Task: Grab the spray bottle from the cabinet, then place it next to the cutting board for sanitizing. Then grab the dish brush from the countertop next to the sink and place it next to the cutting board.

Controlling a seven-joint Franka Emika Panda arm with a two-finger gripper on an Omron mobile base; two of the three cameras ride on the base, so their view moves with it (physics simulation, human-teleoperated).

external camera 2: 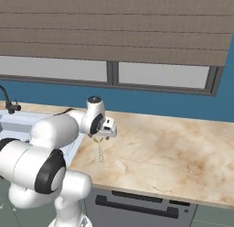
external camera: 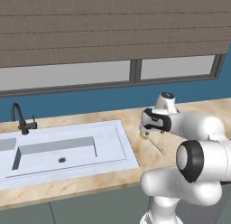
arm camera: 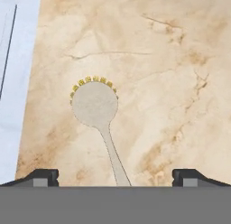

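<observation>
Fingers (arm camera: 115, 177): spread wide, holding nothing, 2 dark tips poised above the brush, 1 on either side of its handle.
Brush (arm camera: 97, 111): flat on the surface, round head fringed with yellow bristles, pale handle running back between the fingers; it lies just beside the sink's edge.
Surface (external camera 2: 173, 148): beige marble-look stone with tan veins.
Sink (external camera: 67, 151): white, set in the surface to the arm's left.
Faucet (external camera: 20, 117): slim and black, behind the basin.
Window (external camera 2: 114, 72): on the blue wall, blind mostly lowered.
</observation>
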